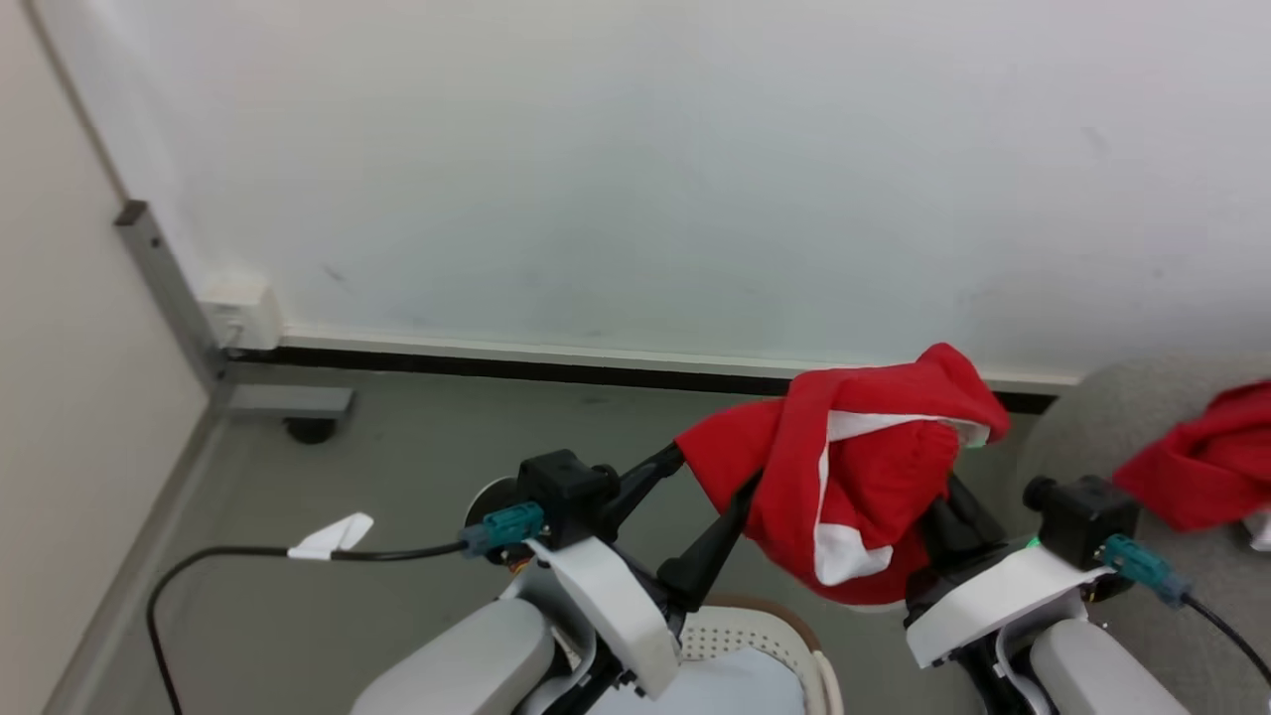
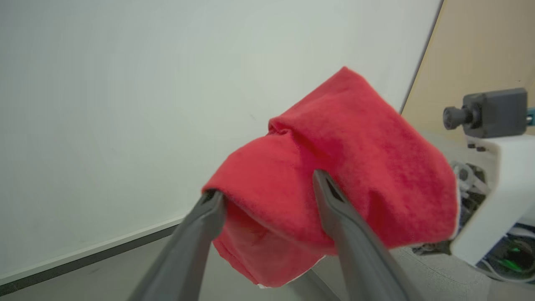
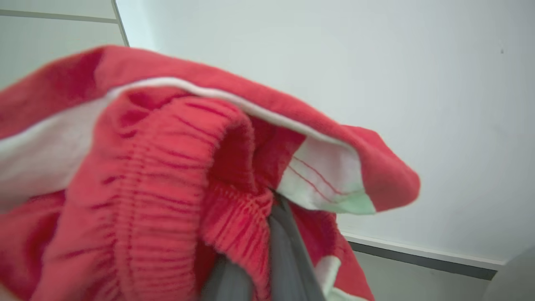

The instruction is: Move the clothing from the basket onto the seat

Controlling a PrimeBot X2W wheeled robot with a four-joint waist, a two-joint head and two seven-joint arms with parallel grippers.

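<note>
The red garment [image 1: 854, 467] hangs in the air above the basket [image 1: 776, 607] and to the left of the seat [image 1: 1112, 417], on which a second red garment [image 1: 1197, 467] lies, with its ribbed band pinched in the closed right gripper [image 3: 273, 217] and its fabric resting against the tips of the wide-spread left gripper [image 2: 266, 184].

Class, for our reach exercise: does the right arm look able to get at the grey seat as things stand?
Probably yes: the seat lies close beside the right gripper, nothing between. The red garment it grips also touches the open left gripper and might snag.
</note>
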